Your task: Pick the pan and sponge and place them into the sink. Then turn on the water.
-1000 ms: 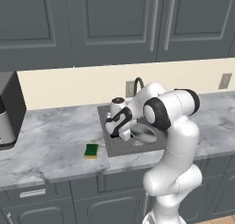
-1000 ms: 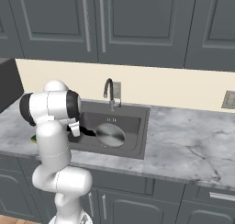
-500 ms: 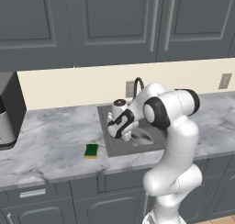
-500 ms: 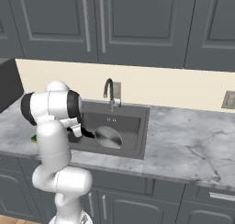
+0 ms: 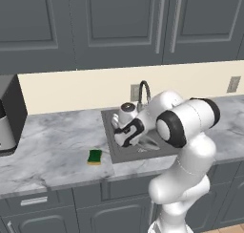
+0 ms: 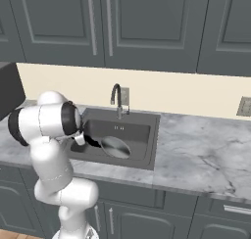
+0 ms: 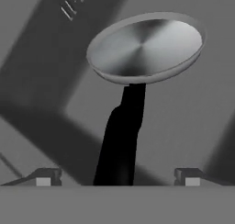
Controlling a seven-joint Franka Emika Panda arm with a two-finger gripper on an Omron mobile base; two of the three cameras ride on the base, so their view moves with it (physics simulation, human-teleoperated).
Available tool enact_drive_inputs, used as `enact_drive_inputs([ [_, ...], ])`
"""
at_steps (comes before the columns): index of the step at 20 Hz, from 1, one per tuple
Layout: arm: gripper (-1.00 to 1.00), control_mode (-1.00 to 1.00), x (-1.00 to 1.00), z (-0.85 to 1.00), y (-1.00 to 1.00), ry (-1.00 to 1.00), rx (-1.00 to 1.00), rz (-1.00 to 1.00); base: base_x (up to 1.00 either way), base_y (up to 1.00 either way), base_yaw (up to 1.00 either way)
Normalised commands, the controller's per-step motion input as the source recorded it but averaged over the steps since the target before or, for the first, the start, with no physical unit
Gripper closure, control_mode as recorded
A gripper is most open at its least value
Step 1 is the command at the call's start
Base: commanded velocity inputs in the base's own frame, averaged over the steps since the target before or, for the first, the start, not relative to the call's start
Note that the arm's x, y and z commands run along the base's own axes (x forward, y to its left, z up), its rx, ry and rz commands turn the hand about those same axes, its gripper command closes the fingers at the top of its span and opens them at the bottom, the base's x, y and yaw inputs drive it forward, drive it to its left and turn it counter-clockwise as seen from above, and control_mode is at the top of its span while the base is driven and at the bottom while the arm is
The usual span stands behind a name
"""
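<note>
The gripper (image 7: 117, 179) stands with its jaws wide apart, one fingertip at each side of the hand view and the pan's black handle (image 7: 120, 140) running between them without touching either. One second ago the jaws were closed on that handle; they have since spread and released it.

The pan (image 7: 145, 47) now lies inside the sink (image 6: 147, 157), on the basin floor. Its long axis runs from the handle end, nearest the gripper, to the round silver bowl, farthest from it. In the right base view the pan (image 6: 115, 147) sits across the middle of the basin, with its handle pointing left toward the arm.

Open basin floor surrounds the pan bowl on all sides; the sink walls stand clear of it. The faucet (image 6: 116, 98) rises at the rear rim, behind the pan.

The sponge (image 5: 95, 156) lies flat on the marble counter (image 5: 52, 151), just beside the sink's left rim (image 5: 108, 146) and apart from it, green side up.
</note>
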Motion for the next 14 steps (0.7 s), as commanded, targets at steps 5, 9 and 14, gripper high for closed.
enact_drive_inputs([
  [5,-1.0,-1.0,-0.35,0.47,0.02,-0.1,0.01,0.03,0.0,0.0,0.0],
  [9,-1.0,-1.0,-0.3,0.44,0.07,-0.04,0.04,0.03,0.0,0.0,0.0],
  [14,-1.0,-1.0,-0.25,0.4,0.09,0.0,0.02,0.07,0.0,0.0,0.0],
])
